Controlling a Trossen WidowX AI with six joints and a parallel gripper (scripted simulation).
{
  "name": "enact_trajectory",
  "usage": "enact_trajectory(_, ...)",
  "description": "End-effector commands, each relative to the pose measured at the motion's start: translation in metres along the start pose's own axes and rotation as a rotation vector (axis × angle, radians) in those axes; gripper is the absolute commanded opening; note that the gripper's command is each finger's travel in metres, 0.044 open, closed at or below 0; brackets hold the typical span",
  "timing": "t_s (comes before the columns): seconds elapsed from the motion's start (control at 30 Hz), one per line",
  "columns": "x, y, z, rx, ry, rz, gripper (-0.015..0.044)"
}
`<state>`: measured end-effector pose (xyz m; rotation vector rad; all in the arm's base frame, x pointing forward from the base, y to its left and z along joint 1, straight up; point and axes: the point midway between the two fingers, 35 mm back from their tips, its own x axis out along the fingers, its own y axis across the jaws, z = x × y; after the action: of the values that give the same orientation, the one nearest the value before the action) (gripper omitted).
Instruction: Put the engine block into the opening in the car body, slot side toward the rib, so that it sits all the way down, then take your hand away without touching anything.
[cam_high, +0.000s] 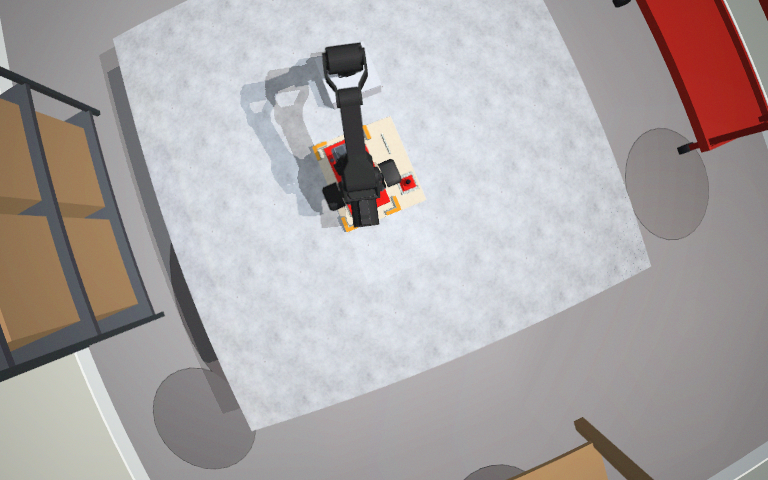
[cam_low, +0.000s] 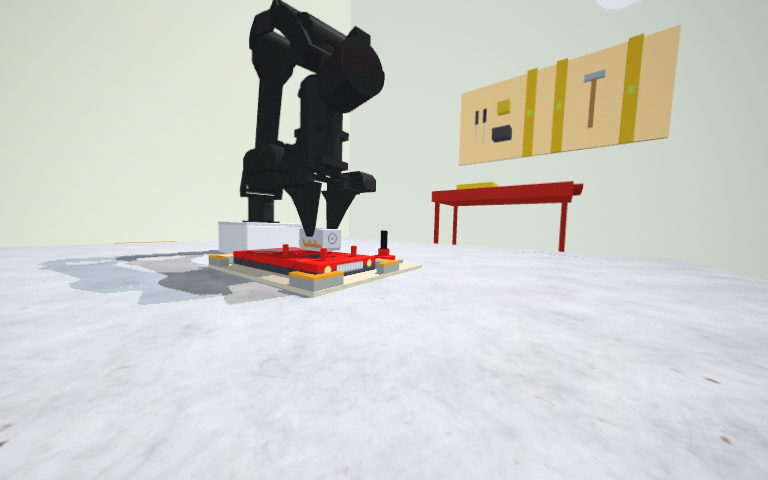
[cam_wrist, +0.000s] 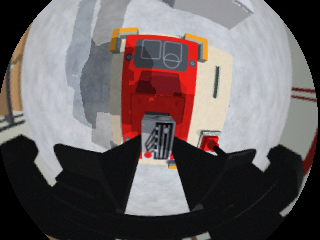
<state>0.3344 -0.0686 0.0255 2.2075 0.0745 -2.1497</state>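
Observation:
The red car body (cam_high: 383, 199) (cam_low: 266, 257) (cam_wrist: 190, 90) lies on a cream board (cam_high: 403, 161) (cam_low: 409, 272) (cam_wrist: 223, 107). My gripper (cam_low: 321, 231) (cam_wrist: 156, 139) points down and is shut on the grey engine block (cam_low: 329, 240) (cam_wrist: 159, 131), one finger on each side. The block hangs over the front part of the body, low, about level with the tops of the red posts (cam_low: 323, 254). Its top shows dark lines and a red dot. The block and fingers hide the opening and the rib, and I cannot tell which side the slot is on.
Orange-topped corner brackets (cam_high: 394, 206) (cam_low: 316, 279) (cam_wrist: 197, 42) stand around the body. A red holder (cam_high: 407, 182) (cam_low: 385, 254) (cam_wrist: 209, 142) with an upright black pin stands beside it on the board. The arm's white base (cam_low: 233, 237) is behind.

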Motion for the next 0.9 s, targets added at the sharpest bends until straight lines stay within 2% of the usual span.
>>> enact_trajectory(0.0,0.0011,-0.0005,-0.0003,0.004,0.003,-0.004,0.0159)
enact_trajectory(0.87,0.0072,-0.0004,-0.0004,0.006,0.003,-0.004,0.0159)
